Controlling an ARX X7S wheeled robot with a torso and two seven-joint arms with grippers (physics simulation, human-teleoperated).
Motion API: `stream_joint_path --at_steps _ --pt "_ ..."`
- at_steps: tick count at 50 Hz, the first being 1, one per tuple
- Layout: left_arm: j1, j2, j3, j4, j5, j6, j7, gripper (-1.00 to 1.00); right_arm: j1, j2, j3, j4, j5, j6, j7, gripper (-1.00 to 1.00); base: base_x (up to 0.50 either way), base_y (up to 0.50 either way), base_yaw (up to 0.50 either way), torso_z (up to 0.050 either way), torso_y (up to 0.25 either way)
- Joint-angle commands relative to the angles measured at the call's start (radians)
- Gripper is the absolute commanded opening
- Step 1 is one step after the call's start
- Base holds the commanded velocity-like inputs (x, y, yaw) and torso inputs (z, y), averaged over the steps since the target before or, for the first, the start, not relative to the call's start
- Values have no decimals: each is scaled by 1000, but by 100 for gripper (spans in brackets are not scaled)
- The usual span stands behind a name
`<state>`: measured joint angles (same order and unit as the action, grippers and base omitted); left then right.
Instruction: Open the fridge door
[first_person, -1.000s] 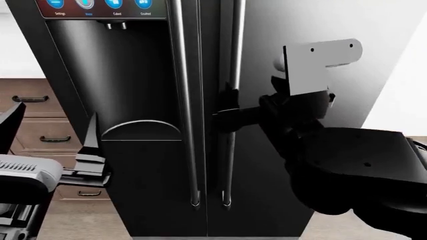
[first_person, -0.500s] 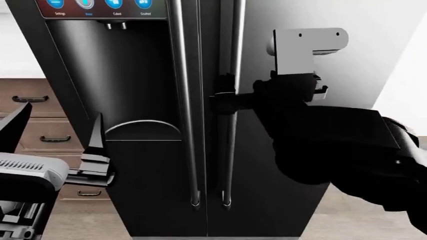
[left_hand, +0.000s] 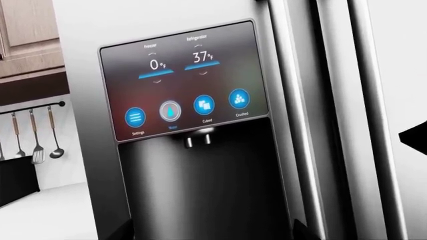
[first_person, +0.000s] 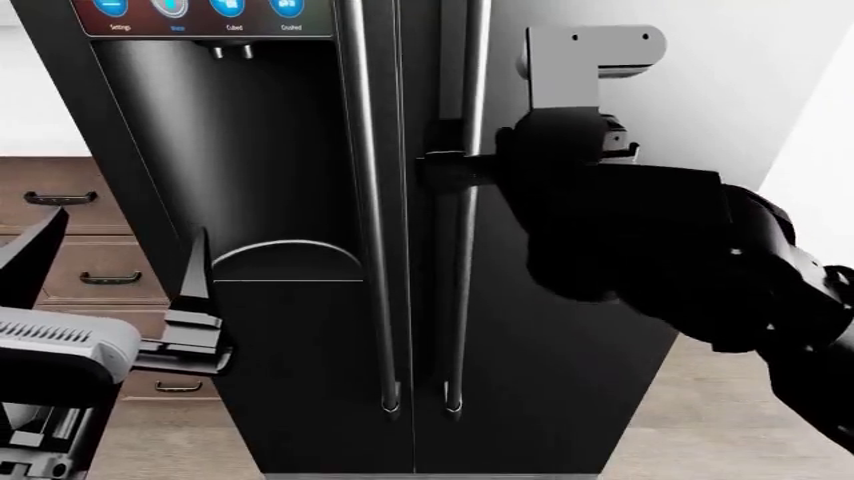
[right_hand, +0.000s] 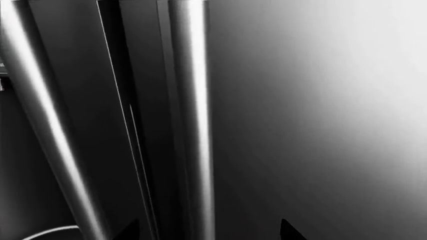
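Note:
The fridge door (first_person: 534, 380) is the plain glossy black panel on the right; it sits flush with its neighbour. Its long metal bar handle (first_person: 461, 300) runs down its left edge. My right gripper (first_person: 451, 170) reaches the handle high up. In the right wrist view the handle (right_hand: 197, 125) passes between the two widely spread fingertips of the right gripper (right_hand: 208, 232), which is open around it, beside the door (right_hand: 320, 125). My left gripper (first_person: 114, 270) hangs open low at the left, facing the dispenser door (first_person: 267, 150) and its touch panel (left_hand: 183, 80).
The dispenser door has its own bar handle (first_person: 367, 250) right beside the task handle. Brown wooden drawers (first_person: 80, 240) stand left of the fridge. Kitchen utensils (left_hand: 33, 135) hang on a wall rail above a white counter (left_hand: 47, 215). Wood floor (first_person: 707, 400) shows at the lower right.
My right arm has risen along the handle, the gripper now sitting higher on the bar. The left gripper has drifted slightly right. The door has not visibly moved.

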<state>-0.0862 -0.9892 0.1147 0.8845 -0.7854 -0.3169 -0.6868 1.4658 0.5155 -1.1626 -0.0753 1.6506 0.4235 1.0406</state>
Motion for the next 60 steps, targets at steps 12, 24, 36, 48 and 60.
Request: stream_joint_path --at_steps 12,24,36,48,60 --pt "12 6 5 -9 11 13 7 100 46 -84 -19 170 -9 34 -67 100 0 0 0 0 0" --pt "21 1 0 -4 10 16 2 100 60 -129 -34 254 -22 46 -94 100 0 0 0 0 0" --pt "20 -1 -1 -2 7 16 2 100 62 -174 -47 360 -37 46 -135 100 0 0 0 0 0" --pt "19 4 6 -6 12 18 4 100 67 -194 -55 417 -46 50 -157 100 0 0 0 0 0" --pt "20 7 10 -10 17 20 6 100 67 -204 -63 465 -62 48 -180 100 0 0 0 0 0"
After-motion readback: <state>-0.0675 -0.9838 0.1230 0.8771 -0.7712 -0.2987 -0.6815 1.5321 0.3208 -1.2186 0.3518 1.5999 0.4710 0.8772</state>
